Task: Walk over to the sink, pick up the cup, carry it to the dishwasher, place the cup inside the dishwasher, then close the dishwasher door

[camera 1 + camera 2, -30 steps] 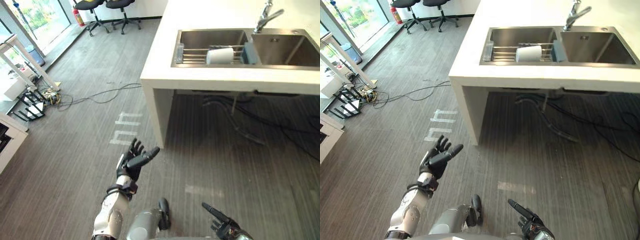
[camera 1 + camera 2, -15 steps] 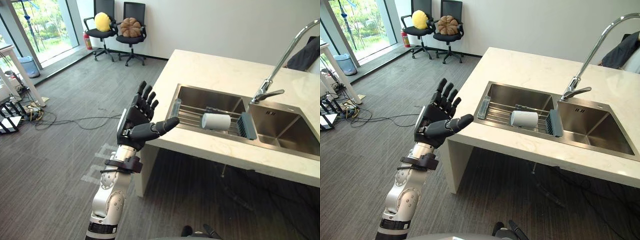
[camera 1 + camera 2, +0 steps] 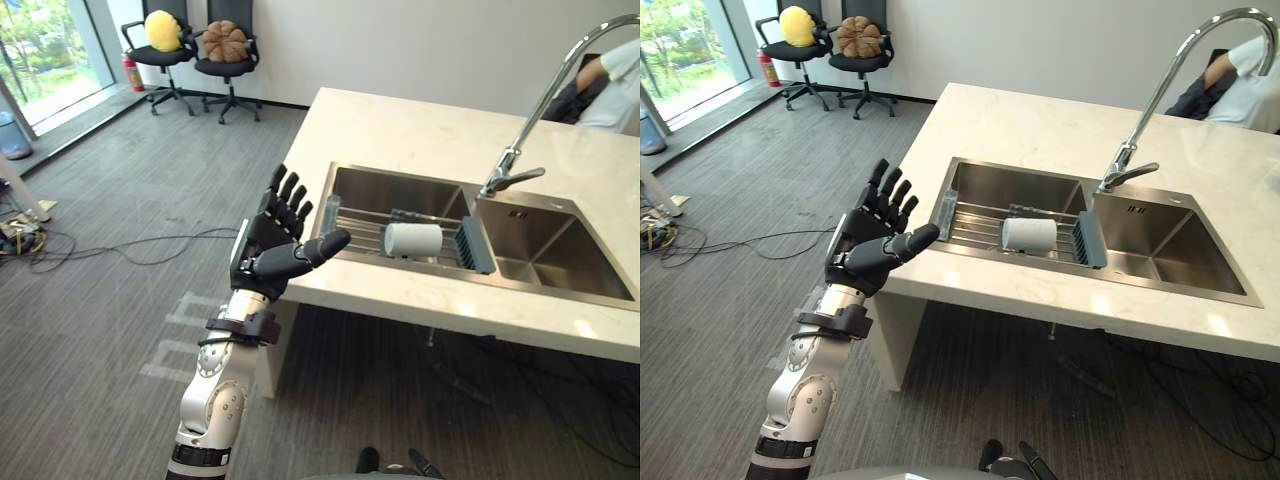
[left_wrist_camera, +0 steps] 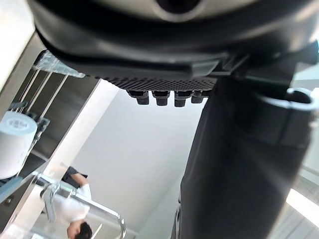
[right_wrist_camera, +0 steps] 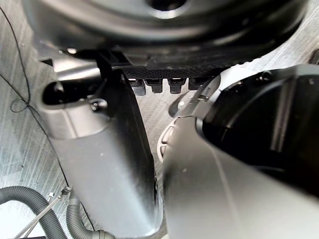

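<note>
Zero contact with the cup (image 3: 413, 240) right now. It's lying on its side on the wire rack (image 3: 358, 232) across the left basin of the sink (image 3: 400, 190), a bit right of centre in the frame. A grey-blue pad (image 3: 474, 246) is standing just beside its right end, and I can't tell whether the two are touching.

The left hand (image 3: 272, 245) is hovering at centre-left, off the counter (image 3: 400, 120) edge and well apart from the cup. Its fingers are spread wide and straight with the thumb sticking out toward the sink, and it's gripping nothing. The right hand (image 5: 159, 25) is hanging down low, and I can't tell what state it's in.

How it's going to handle, my guess only:
- The cup is looking white, smooth and rigid, either plastic or ceramic, so probably light, but I'd be treating it as breakable.
- I'm not seeing any handle.
- Sitting in a sink, it could be wet and slippery.
- Lying sideways on rails, it's likely to roll if nudged.

So I'm thinking the hand should be coming down from above and wrapping the middle of the barrel, thumb on one side and fingers on the other. Poking at either end is probably a bad idea. The faucet (image 3: 520, 150) is arching over at upper right, so it's worth watching on the lift.
</note>
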Robot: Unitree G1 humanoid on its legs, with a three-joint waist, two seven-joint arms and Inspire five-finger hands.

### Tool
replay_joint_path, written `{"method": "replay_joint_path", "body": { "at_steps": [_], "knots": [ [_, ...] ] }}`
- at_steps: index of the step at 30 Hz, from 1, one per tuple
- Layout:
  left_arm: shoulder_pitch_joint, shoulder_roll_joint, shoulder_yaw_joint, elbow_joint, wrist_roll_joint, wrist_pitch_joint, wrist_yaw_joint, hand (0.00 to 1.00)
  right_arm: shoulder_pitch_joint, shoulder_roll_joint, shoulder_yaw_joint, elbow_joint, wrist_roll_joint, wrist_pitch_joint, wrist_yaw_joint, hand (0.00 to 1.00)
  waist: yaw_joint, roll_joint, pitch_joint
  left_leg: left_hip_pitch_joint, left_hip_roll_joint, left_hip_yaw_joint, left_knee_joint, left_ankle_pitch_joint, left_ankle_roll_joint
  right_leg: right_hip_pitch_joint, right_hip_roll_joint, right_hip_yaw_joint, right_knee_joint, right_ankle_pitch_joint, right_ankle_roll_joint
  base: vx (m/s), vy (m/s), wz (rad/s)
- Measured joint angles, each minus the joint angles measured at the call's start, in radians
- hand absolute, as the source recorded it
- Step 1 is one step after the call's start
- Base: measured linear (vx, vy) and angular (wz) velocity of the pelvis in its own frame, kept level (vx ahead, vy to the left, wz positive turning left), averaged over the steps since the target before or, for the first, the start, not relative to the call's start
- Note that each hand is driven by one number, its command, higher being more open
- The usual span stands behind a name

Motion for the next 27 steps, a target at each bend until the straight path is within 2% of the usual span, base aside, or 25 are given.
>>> {"method": "replay_joint_path", "body": {
  "at_steps": [2, 4, 5, 6, 7, 8, 9, 10, 11, 13, 14, 15, 16, 21, 22, 24, 25, 27],
  "knots": [
    [-0.007, -0.007, 0.018, 0.0, 0.0, 0.002, 0.013, 1.0, -0.025, -0.026, 0.007, 0.025, -0.031, 0.002, 0.004, 1.0, 0.006, 0.014, 0.009, -0.029, 0.011, -0.007, 0.089, 0.032, 0.006, 0.022, 0.004, -0.001, -0.013, -0.007, -0.01, 0.14, -0.092, -0.1],
    [-0.006, -0.016, 0.027, 0.0, 0.003, 0.006, 0.012, 1.0, -0.055, -0.073, 0.055, 0.039, -0.069, 0.002, 0.009, 1.0, 0.015, 0.053, 0.029, -0.078, 0.03, -0.024, 0.261, 0.12, 0.026, 0.071, 0.01, 0.002, -0.032, -0.028, -0.022, 0.22, -0.106, -0.25],
    [-0.004, -0.014, 0.028, 0.0, 0.003, 0.006, 0.012, 1.0, -0.062, -0.078, 0.064, 0.039, -0.073, 0.002, 0.008, 1.0, 0.016, 0.057, 0.03, -0.104, 0.031, -0.044, 0.319, 0.157, 0.03, 0.086, 0.008, 0.009, -0.041, -0.032, -0.025, 0.27, -0.091, -0.3],
    [-0.001, -0.019, 0.023, 0.0, 0.003, 0.007, 0.01, 1.0, -0.073, -0.08, 0.077, 0.041, -0.08, 0.001, 0.007, 1.0, 0.029, 0.054, 0.033, -0.16, 0.025, -0.092, 0.426, 0.154, 0.025, 0.11, 0.0, 0.033, -0.056, -0.036, -0.027, 0.26, -0.054, -0.51],
    [0.005, -0.022, 0.008, -0.001, 0.004, 0.007, 0.004, 1.0, -0.082, -0.089, 0.075, 0.051, -0.08, -0.003, 0.007, 1.0, 0.048, 0.06, 0.029, -0.196, -0.008, -0.123, 0.443, 0.028, 0.019, 0.121, -0.004, 0.059, -0.064, -0.037, -0.028, 0.25, -0.041, -0.61],
    [0.012, -0.021, 0.005, -0.002, 0.008, 0.008, -0.001, 1.0, -0.09, -0.093, 0.075, 0.059, -0.08, -0.005, 0.007, 1.0, 0.054, 0.061, 0.028, -0.206, -0.026, -0.135, 0.415, -0.004, 0.021, 0.125, -0.007, 0.069, -0.066, -0.037, -0.028, 0.16, -0.001, -0.68],
    [0.028, -0.022, 0.002, -0.003, 0.026, 0.009, -0.012, 1.0, -0.105, -0.1, 0.075, 0.064, -0.08, -0.007, 0.01, 1.0, 0.055, 0.065, 0.026, -0.219, -0.057, -0.134, 0.305, -0.017, 0.037, 0.134, -0.014, 0.083, -0.068, -0.037, -0.028, 0.13, 0.029, -0.43],
    [0.04, -0.024, -0.012, -0.003, 0.049, 0.009, -0.023, 1.0, -0.104, -0.103, 0.076, 0.063, -0.088, -0.009, 0.012, 1.0, 0.054, 0.078, 0.02, -0.222, -0.066, -0.129, 0.16, 0.03, 0.063, 0.15, -0.005, 0.073, -0.077, -0.038, -0.026, 0.12, 0.052, -0.26],
    [0.045, -0.027, -0.024, -0.005, 0.055, 0.009, -0.029, 1.0, -0.101, -0.107, 0.076, 0.061, -0.092, -0.009, 0.015, 1.0, 0.054, 0.089, 0.017, -0.226, -0.064, -0.129, 0.099, 0.082, 0.082, 0.159, 0.006, 0.064, -0.083, -0.039, -0.022, 0.1, 0.087, 0.02],
    [0.086, -0.027, -0.061, -0.026, 0.062, 0.008, -0.042, 1.0, -0.08, -0.1, 0.077, 0.047, -0.096, -0.017, 0.02, 1.0, 0.051, 0.095, 0.004, -0.169, -0.08, -0.143, -0.045, 0.069, 0.087, 0.158, 0.004, 0.035, -0.091, -0.05, 0.004, 0.06, 0.126, 0.32],
    [0.09, -0.025, -0.069, -0.029, 0.062, 0.008, -0.044, 1.0, -0.078, -0.098, 0.076, 0.046, -0.096, -0.02, 0.02, 1.0, 0.05, 0.094, 0.005, -0.16, -0.088, -0.149, -0.087, 0.072, 0.093, 0.153, 0.0, 0.025, -0.091, -0.052, 0.008, 0.01, 0.137, 0.39],
    [0.099, -0.016, -0.075, -0.03, 0.062, 0.012, -0.045, 1.0, -0.079, -0.093, 0.076, 0.047, -0.096, -0.022, 0.015, 1.0, 0.055, 0.077, 0.017, -0.147, -0.109, -0.151, -0.126, 0.097, 0.101, 0.153, -0.017, 0.02, -0.094, -0.049, 0.015, -0.03, 0.121, 0.25],
    [0.116, -0.005, -0.073, -0.03, 0.062, 0.012, -0.044, 1.0, -0.077, -0.091, 0.075, 0.048, -0.095, -0.022, 0.013, 1.0, 0.061, 0.072, 0.021, -0.136, -0.12, -0.153, -0.148, 0.109, 0.106, 0.156, -0.026, 0.018, -0.096, -0.045, 0.021, -0.02, 0.103, 0.14],
    [0.129, 0.024, -0.072, -0.037, 0.061, 0.011, -0.044, 1.0, -0.057, -0.08, 0.023, 0.049, -0.056, -0.024, 0.004, 1.0, 0.06, 0.064, 0.022, -0.119, -0.141, -0.152, -0.181, 0.12, 0.116, 0.159, -0.041, 0.017, -0.096, -0.041, 0.032, 0.01, 0.054, 0.02],
    [0.128, 0.021, -0.074, -0.043, 0.06, 0.012, -0.044, 1.0, -0.049, -0.072, -0.015, 0.05, -0.055, -0.027, 0.0, 1.0, 0.057, 0.061, 0.023, -0.115, -0.142, -0.151, -0.187, 0.119, 0.116, 0.15, -0.05, 0.015, -0.065, -0.056, 0.036, 0.05, 0.058, 0.03],
    [0.12, 0.007, -0.081, -0.05, 0.06, 0.012, -0.045, 1.0, -0.041, -0.057, -0.071, 0.049, -0.046, -0.042, -0.009, 1.0, 0.051, 0.055, 0.028, -0.106, -0.147, -0.155, -0.204, 0.109, 0.121, 0.086, -0.082, 0.003, 0.099, -0.126, 0.043, 0.03, 0.045, 0.03],
    [0.113, 0.0, -0.081, -0.05, 0.06, 0.012, -0.046, 1.0, -0.041, -0.055, -0.091, 0.049, -0.037, -0.046, -0.014, 1.0, 0.047, 0.054, 0.035, -0.093, -0.147, -0.155, -0.208, 0.107, 0.124, 0.02, -0.117, -0.036, 0.268, -0.161, 0.045, -0.01, 0.042, 0.0],
    [0.107, 0.002, -0.087, -0.05, 0.062, 0.012, -0.054, 1.0, -0.029, -0.043, -0.114, 0.053, -0.031, -0.047, -0.015, 1.0, 0.038, 0.04, 0.045, -0.066, -0.149, -0.16, -0.201, 0.104, 0.126, -0.053, -0.178, -0.056, 0.482, -0.167, 0.044, -0.01, 0.038, 0.07]
  ]
}}
